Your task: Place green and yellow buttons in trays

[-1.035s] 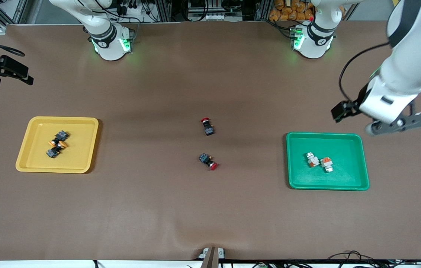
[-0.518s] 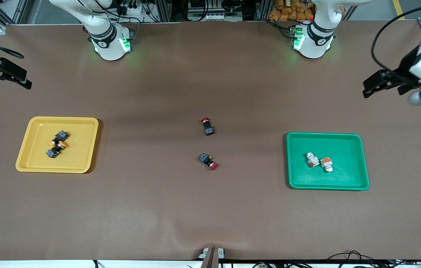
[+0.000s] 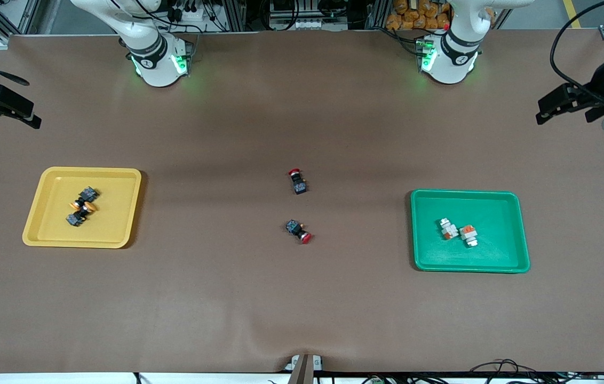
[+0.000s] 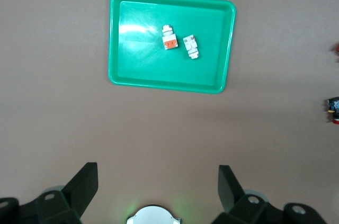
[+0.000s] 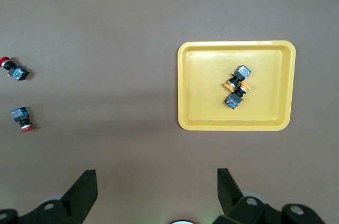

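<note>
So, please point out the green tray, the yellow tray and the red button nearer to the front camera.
green tray (image 3: 499, 205): front view, bare floor near its rim.
yellow tray (image 3: 120, 202): front view, bare floor beside the buttons.
nearer red button (image 3: 306, 238): front view, its red cap.

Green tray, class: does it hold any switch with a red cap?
No. The green tray holds only two white-and-orange switches; both red-capped switches lie on the table mid-way between the trays.
</note>
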Controlling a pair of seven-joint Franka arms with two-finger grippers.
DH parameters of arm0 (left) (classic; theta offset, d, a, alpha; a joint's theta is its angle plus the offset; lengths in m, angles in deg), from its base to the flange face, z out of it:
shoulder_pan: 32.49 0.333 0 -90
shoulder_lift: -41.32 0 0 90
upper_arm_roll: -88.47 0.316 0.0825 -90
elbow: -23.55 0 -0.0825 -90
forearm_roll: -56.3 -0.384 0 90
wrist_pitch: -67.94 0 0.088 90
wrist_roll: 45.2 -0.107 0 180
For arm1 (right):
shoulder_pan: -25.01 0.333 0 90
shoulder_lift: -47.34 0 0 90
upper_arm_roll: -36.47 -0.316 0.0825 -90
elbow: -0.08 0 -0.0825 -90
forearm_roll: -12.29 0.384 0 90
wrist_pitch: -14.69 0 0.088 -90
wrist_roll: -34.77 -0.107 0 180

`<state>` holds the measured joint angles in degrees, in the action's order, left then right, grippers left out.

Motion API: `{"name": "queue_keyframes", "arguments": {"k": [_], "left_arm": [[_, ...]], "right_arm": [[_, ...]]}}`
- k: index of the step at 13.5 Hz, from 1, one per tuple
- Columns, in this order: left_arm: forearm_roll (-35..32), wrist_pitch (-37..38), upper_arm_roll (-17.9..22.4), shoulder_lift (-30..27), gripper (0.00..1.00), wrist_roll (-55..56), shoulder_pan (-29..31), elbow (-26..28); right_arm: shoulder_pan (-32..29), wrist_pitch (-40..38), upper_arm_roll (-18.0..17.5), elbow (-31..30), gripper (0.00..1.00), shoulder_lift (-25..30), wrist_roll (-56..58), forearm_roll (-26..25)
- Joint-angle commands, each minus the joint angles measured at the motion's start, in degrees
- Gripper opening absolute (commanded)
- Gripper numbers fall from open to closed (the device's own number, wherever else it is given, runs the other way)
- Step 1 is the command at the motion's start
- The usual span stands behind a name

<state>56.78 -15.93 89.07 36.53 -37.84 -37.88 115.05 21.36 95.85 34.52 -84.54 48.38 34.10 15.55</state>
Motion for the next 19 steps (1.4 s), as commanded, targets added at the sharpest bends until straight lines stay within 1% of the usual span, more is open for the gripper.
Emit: {"name": "queue_keyframes", "arguments": {"k": [1,3,8,11,19], "left_arm": [[0.84,-2.79,0.11,-5.75,1.00,-0.76,-0.67,6.32],[0.40,-2.88,-1.39,-5.93,1.00,-0.68,-0.06,6.23],[0.40,-3.67,-1.65,-5.32,1.00,-0.85,-0.06,5.62],[0.40,-3.41,-1.65,-4.26,1.00,-0.85,0.20,3.86],[0.31,-2.44,-1.65,-4.35,1.00,-1.99,0.20,3.77]], "right_arm": [[-1.10,0.14,-0.78,0.42,1.00,-0.08,0.49,-0.44],[-1.10,0.75,-0.78,0.33,1.00,-0.08,0.49,-0.44],[-0.84,0.67,-0.78,0.33,1.00,-0.08,0.49,-0.44],[-0.75,0.41,-0.78,0.33,1.00,-0.08,0.49,-0.44],[-0.75,0.67,-0.78,0.33,1.00,-0.08,0.49,-0.44]]}}
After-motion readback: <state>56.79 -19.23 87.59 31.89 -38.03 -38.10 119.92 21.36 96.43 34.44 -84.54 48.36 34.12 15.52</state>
